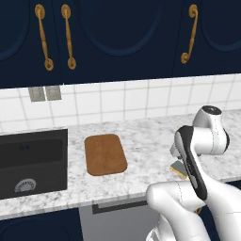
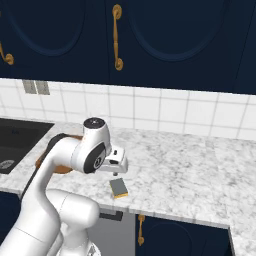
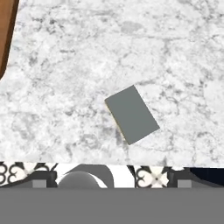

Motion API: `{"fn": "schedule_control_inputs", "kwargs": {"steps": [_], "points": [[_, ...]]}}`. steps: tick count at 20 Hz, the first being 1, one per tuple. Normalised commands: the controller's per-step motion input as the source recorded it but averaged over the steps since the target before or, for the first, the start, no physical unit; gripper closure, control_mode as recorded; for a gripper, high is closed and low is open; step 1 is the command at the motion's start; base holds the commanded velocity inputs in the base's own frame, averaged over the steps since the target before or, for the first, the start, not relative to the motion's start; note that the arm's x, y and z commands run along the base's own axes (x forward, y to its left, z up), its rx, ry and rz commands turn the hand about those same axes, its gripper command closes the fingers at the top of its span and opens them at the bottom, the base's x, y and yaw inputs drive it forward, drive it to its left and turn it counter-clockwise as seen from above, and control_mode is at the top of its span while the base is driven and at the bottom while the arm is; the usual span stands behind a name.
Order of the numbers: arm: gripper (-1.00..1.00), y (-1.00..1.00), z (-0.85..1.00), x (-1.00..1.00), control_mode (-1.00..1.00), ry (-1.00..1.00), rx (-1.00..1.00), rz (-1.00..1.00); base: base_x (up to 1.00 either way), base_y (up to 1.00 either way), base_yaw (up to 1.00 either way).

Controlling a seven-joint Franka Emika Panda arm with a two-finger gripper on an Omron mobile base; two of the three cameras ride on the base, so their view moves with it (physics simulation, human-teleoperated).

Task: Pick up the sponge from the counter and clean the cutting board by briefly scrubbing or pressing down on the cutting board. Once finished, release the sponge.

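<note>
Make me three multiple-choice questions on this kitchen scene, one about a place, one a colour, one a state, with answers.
1. Where does the sponge lie?
A. in the sink
B. on the counter near its front edge
C. on the cutting board

2. What colour is the cutting board?
A. brown
B. white
C. black

3. How is the gripper?
A. shut on the sponge
B. open above the sponge
C. pressing on the board

Answers: B, marble surrounds it in the hand view; A, a wooden slab beside the sink; B, the sponge lies free below.

no readable text, labels, brands, numbers, signs anywhere
</note>
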Motion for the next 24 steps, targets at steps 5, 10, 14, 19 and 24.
{"fn": "schedule_control_inputs", "kwargs": {"steps": [5,10,14,19,24], "points": [[-1.00,-0.06,-0.37,0.00,-1.00,0.00,0.00,0.00,0.00,0.00,0.00],[-1.00,0.00,-0.30,0.00,-1.00,0.00,0.00,0.05,0.00,0.00,0.00],[-1.00,0.00,-0.32,0.00,-1.00,0.00,0.00,0.09,0.00,0.00,0.00],[-1.00,0.00,-0.36,0.02,-1.00,0.00,0.00,0.08,0.00,0.00,0.00],[-1.00,0.00,-0.22,0.23,-1.00,0.00,0.00,0.06,0.00,0.00,0.00]]}}
